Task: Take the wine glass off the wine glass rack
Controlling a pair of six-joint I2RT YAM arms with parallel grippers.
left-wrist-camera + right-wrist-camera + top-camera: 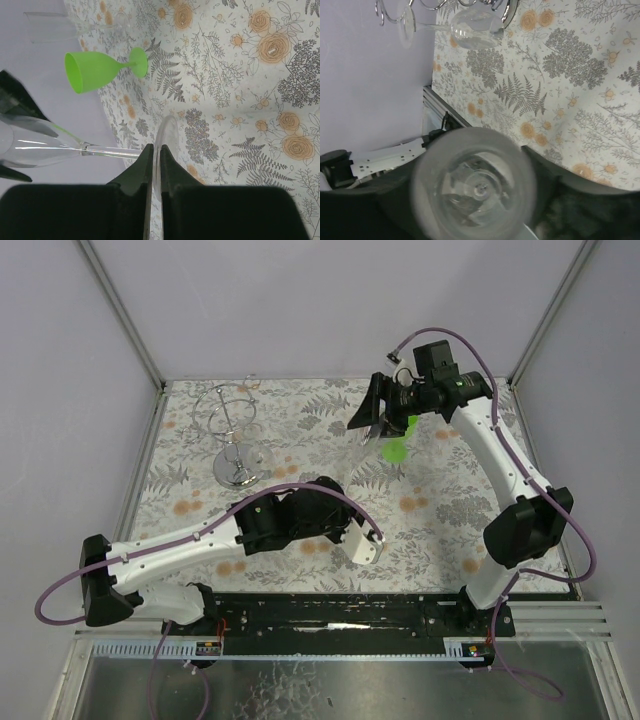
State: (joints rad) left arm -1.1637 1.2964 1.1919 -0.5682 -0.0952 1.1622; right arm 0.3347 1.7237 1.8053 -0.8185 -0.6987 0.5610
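Note:
The wine glass rack (237, 472), silver wire with a round shiny base, stands at the back left. A clear wine glass (472, 25) hangs from its loops. Another clear wine glass (35, 147) is off the rack, held between both arms. My left gripper (156, 147) is shut on the edge of its foot (167, 130). My right gripper (480, 185) holds its bowl (475, 182) between its fingers (17, 97). In the top view the left gripper (372, 545) is mid-table and the right gripper (375, 418) is back centre. The held glass is barely visible there.
A green plastic goblet (397, 447) stands on the floral tablecloth just below the right gripper; it also shows in the left wrist view (97, 70). Grey walls and metal frame rails close the back and sides.

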